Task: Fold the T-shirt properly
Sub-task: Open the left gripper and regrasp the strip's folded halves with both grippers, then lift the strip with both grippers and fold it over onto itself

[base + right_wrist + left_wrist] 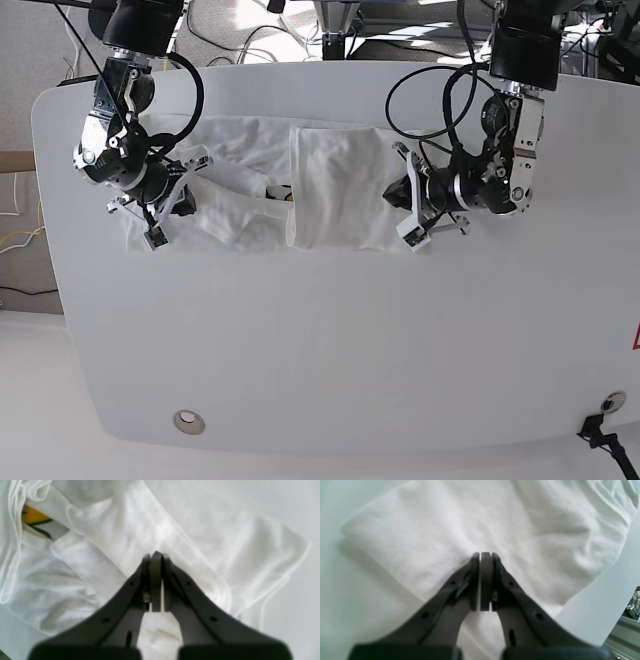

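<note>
The white T-shirt lies crumpled and partly folded across the far half of the table. In the left wrist view it shows a plain folded layer with a square corner at the left. In the right wrist view it shows a sleeve and hem, with a bit of orange print in a fold. My left gripper is shut, just over the shirt's right end. My right gripper is shut over the sleeve at the shirt's left end. No cloth shows between either pair of jaws.
The white table has a round grommet near its front left. Its right edge is far from my left gripper. Cables lie behind the table.
</note>
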Tool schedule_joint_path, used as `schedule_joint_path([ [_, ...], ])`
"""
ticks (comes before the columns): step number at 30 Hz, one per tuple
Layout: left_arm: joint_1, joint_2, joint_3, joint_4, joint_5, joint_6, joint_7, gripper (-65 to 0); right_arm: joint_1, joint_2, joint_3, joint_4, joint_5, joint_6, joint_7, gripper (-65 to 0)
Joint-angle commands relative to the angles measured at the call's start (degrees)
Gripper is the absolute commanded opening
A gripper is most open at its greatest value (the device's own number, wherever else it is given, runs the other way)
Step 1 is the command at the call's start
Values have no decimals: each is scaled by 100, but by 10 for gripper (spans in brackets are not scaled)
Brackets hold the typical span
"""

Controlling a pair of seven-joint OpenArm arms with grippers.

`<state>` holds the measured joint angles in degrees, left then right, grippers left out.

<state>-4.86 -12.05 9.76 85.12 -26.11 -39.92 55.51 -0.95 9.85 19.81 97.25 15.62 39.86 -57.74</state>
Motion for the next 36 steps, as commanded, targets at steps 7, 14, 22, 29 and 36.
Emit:
schedule_joint_path([
  [7,-19,-241,-13,-350,-84,-8,-131,-650,275,40,880,1110,122,14,-376,-484],
  [14,174,-461,-13,-358,-84,-8,-482,-650,486,-128,2366,-59,262,14,-385,-245],
  [22,280,-575,-13,-358,-101,-8,-482,-650,284,374,2586,-1870,1994,14,-394,-244],
  [29,289,-566,-13,-350,-101,-8,-482,-650,267,145,2568,-2020,2126,14,-385,-246],
  [36,289,-557,-13,-350,-101,-8,-482,-650,275,-215,2216,-2011,2091,14,-376,-250],
])
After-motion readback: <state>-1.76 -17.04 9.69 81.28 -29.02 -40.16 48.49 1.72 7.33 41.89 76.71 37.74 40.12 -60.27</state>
